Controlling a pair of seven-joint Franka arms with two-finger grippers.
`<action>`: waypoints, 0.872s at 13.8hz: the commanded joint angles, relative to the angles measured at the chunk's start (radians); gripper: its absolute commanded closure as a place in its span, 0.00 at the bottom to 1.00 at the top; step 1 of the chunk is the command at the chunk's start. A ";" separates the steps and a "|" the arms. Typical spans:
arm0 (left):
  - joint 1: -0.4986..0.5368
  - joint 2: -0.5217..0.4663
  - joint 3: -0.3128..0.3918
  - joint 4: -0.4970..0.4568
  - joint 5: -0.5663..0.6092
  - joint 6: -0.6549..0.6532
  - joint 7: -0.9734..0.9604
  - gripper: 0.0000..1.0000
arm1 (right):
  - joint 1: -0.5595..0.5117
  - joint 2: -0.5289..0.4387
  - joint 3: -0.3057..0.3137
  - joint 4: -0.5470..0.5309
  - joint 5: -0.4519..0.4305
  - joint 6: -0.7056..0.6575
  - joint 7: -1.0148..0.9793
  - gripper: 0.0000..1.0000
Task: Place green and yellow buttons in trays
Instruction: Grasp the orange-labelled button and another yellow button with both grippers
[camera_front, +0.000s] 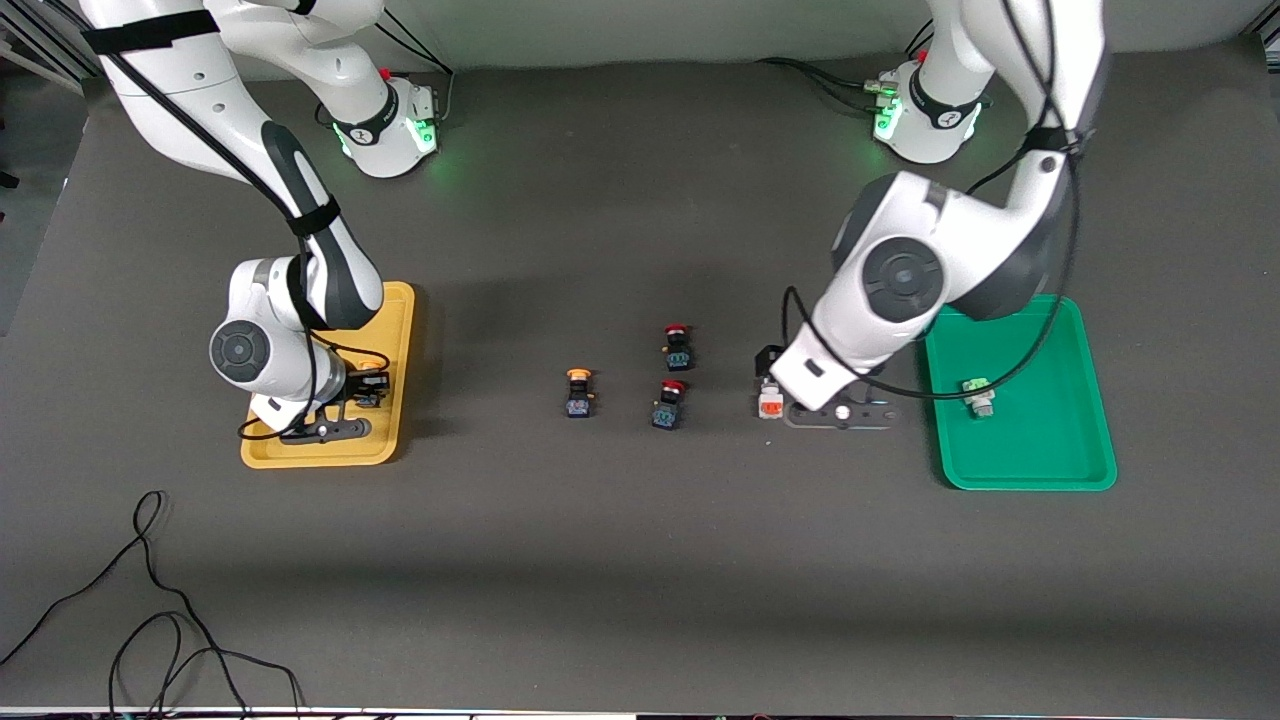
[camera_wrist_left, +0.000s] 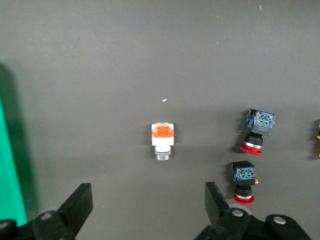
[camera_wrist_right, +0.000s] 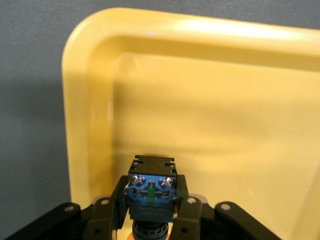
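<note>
My right gripper (camera_front: 366, 392) is low over the mustard yellow tray (camera_front: 398, 330) and shut on a black-bodied button with a yellow-orange cap (camera_front: 372, 365). In the right wrist view the gripper (camera_wrist_right: 150, 202) clamps the button's blue-backed body (camera_wrist_right: 150, 190) over the tray's floor (camera_wrist_right: 210, 110). A second yellow-capped button (camera_front: 578, 392) stands on the table mid-way between the trays. The whitish-grey button with a pale green end (camera_front: 977, 395) lies in the bright green tray (camera_front: 1050, 460). My left gripper (camera_front: 838, 413) is open and empty (camera_wrist_left: 147, 202) beside the green tray (camera_wrist_left: 9, 165).
A white button with an orange block (camera_front: 770, 400) lies on the table just beside my left gripper, and shows in the left wrist view (camera_wrist_left: 162, 141). Two red-capped black buttons (camera_front: 677, 347) (camera_front: 669, 403) stand between it and the yellow-capped one. A black cable (camera_front: 150, 600) lies near the table's front corner.
</note>
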 joint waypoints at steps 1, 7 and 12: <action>-0.044 0.071 0.021 0.005 0.006 0.053 -0.011 0.00 | 0.002 -0.019 -0.026 -0.019 -0.007 0.011 -0.033 0.01; -0.047 0.237 0.022 -0.059 0.031 0.276 -0.011 0.00 | 0.014 -0.091 -0.021 0.036 0.007 -0.091 0.011 0.00; -0.049 0.268 0.022 -0.064 0.032 0.298 -0.034 0.32 | 0.161 -0.028 -0.007 0.289 0.122 -0.259 0.289 0.00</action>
